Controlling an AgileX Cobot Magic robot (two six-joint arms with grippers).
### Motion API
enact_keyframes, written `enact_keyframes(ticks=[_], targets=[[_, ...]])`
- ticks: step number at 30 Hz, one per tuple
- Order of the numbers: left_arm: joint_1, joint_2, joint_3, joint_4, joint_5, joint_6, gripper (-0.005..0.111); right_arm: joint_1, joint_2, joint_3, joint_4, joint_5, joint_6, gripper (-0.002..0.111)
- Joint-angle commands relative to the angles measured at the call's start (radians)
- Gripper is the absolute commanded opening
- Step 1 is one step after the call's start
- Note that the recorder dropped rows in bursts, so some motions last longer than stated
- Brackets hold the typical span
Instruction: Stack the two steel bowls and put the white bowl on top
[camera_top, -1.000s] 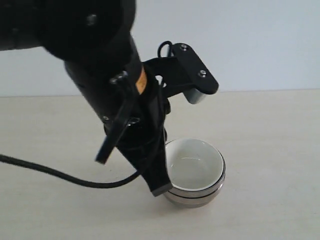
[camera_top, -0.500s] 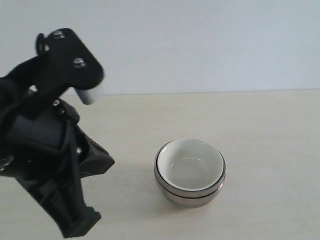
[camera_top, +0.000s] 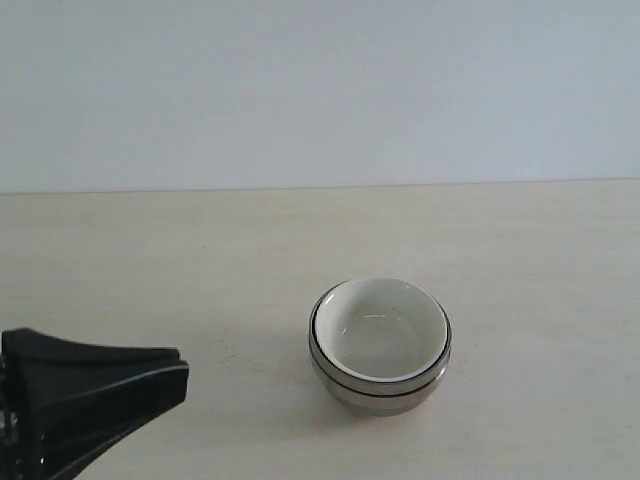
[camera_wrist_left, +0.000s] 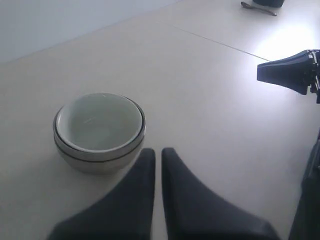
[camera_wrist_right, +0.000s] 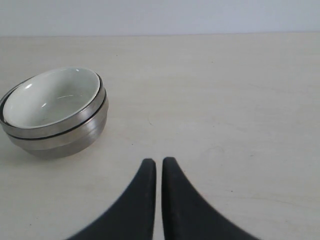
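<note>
The white bowl (camera_top: 380, 325) sits nested on top of the two steel bowls (camera_top: 385, 398), one stack on the table right of centre. The same white bowl (camera_wrist_left: 97, 122) and steel stack (camera_wrist_left: 90, 162) lie just ahead of my left gripper (camera_wrist_left: 157, 152), which is shut and empty, a little clear of the stack. In the exterior view the left gripper (camera_top: 184, 372) pokes in from the lower left, well apart from the bowls. My right gripper (camera_wrist_right: 157, 161) is shut on nothing, with the white bowl (camera_wrist_right: 52, 95) and steel stack (camera_wrist_right: 60, 142) off to one side.
The pale wooden table (camera_top: 520, 250) runs back to a plain light wall. A seam (camera_wrist_left: 215, 42) crosses the tabletop. A black part of the other arm (camera_wrist_left: 285, 75) hangs over the table, and a small dark object (camera_wrist_left: 257, 6) lies at the far edge.
The left arm has drawn away from above the bowl stack, going left and down until only its fingers show at the lower left. The bowls have not moved.
</note>
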Motion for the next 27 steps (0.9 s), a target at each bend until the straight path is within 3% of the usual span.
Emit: enact_keyframes(ticks=[1, 27], targets=[[-0.001, -0.044, 0.101, -0.012, -0.128, -0.135, 0.004, -0.003, -0.006, 0.000, -0.001, -0.008, -0.002, 0.000], [-0.001, -0.071, 0.145, -0.003, -0.093, -0.142, 0.004, -0.003, -0.006, 0.000, -0.001, -0.008, -0.002, 0.000]])
